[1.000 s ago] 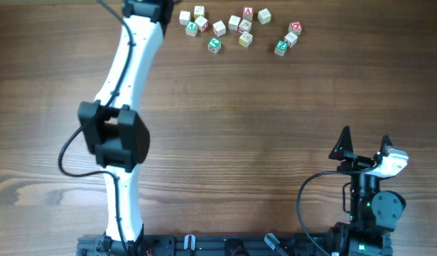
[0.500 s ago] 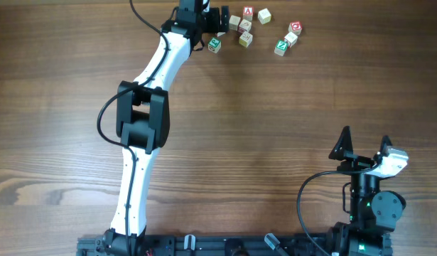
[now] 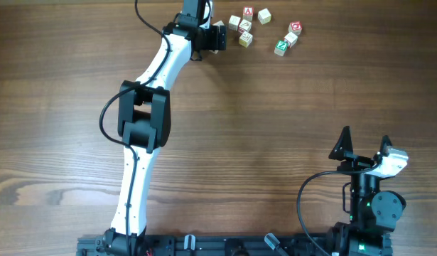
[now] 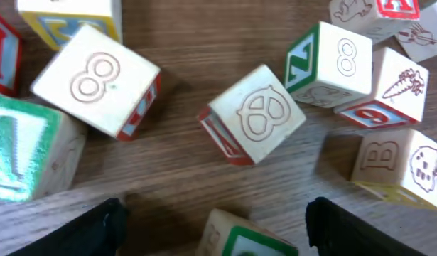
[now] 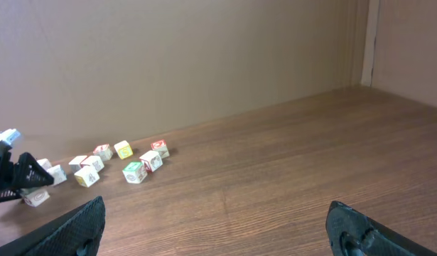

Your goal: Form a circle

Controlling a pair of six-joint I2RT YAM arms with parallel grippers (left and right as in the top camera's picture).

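Your left gripper (image 4: 214,208): jaws spread wide, empty. The green-faced cube (image 4: 250,240) sits between them, other cubes (image 4: 257,121) just ahead.

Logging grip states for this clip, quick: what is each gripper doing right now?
Left gripper: open, a green-faced alphabet block between its jaws, not clamped.
Right gripper: open, empty.

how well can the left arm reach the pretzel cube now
Probably yes: the left gripper is open just short of the pretzel cube, which stands apart from its neighbours; a green-faced cube nearer the gripper might get bumped.
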